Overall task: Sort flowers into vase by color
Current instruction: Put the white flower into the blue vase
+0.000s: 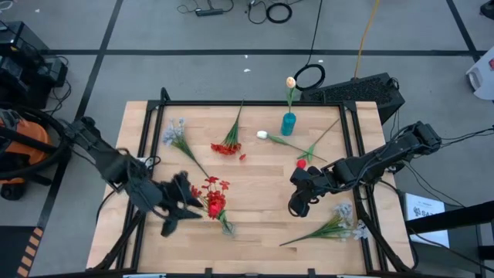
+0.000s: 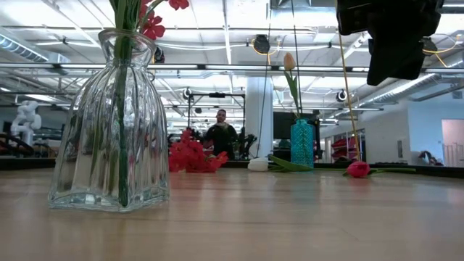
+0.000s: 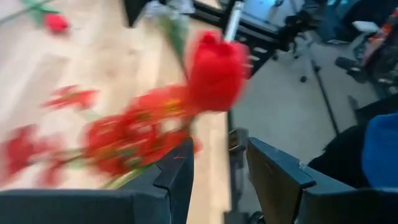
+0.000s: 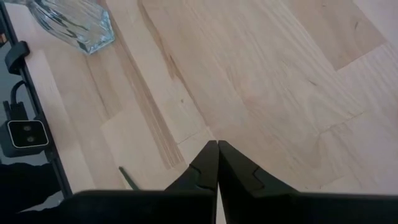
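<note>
1. Nearest the low camera: clear ribbed glass vase, upright on the wooden tabletop, green stalks inside and red blossoms above its mouth.
2. Left gripper is held high over the front-left tabletop, just beside the red flowers standing in that vase. Its wrist view shows a clear gap between the two dark fingers, nothing pinched; the red rosebud and red blossom cluster lie just ahead of the tips. Read as parted and empty.
3. Loose stems, left to right in the high view: pale lavender spray far-left, stalk running diagonally toward centre; red cluster stem with stalk pointing to the far edge; white tulip bud lying beside the small teal vase, which holds one upright tulip; loose red rosebud, its stalk running diagonally toward the far-right corner.
4. Right gripper hovers right of centre, fingers pressed together, holding nothing.
5. Second pale spray lies just to the right gripper's right, stalk roughly across the table. Judgement: the right arm is nearer both it and the rosebud.
6. Stalks thin, likely plastic; expected to flex.
</note>
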Motion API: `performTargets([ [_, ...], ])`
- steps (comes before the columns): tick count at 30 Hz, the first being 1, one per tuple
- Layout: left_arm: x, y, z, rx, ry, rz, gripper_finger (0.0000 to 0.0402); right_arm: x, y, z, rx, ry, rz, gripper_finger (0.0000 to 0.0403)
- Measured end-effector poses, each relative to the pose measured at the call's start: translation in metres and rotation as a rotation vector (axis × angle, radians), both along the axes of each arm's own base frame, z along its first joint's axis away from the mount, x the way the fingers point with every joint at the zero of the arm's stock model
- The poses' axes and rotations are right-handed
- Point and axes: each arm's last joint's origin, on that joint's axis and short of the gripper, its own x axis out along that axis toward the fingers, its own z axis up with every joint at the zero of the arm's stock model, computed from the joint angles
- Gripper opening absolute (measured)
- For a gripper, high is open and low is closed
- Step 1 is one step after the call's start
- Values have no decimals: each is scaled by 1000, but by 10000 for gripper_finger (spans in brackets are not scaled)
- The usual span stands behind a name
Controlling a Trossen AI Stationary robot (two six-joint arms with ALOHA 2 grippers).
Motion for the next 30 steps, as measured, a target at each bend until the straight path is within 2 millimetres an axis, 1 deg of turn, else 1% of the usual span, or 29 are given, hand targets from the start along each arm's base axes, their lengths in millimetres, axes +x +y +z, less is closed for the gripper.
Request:
performTargets([
  [4, -23, 28, 10, 76, -10, 110, 153, 1, -1, 1, -14, -16, -18, 0],
  [8, -42, 53, 13, 183, -2, 240, 153, 9, -4, 6, -62, -135, -118, 0],
  [12, -54, 73, 12, 314, 6, 393, 153, 20, -9, 14, -136, -283, -204, 0],
  [15, -60, 85, 12, 368, 26, 466, 153, 26, -16, 19, -165, -352, -240, 0],
  [18, -60, 95, 11, 413, 41, 505, 152, 31, -29, 21, -169, -375, -296, 0],
  [21, -57, 102, 5, 472, 69, 518, 144, 36, -44, 19, -162, -363, -344, 0],
  [25, -54, 110, -5, 531, 116, 538, 130, 43, -67, 13, -136, -321, -360, 0],
  [28, -55, 117, -13, 541, 145, 573, 121, 46, -85, 9, -116, -288, -352, 0],
  [30, -57, 120, -14, 536, 151, 598, 117, 48, -97, 6, -117, -272, -334, 0],
])
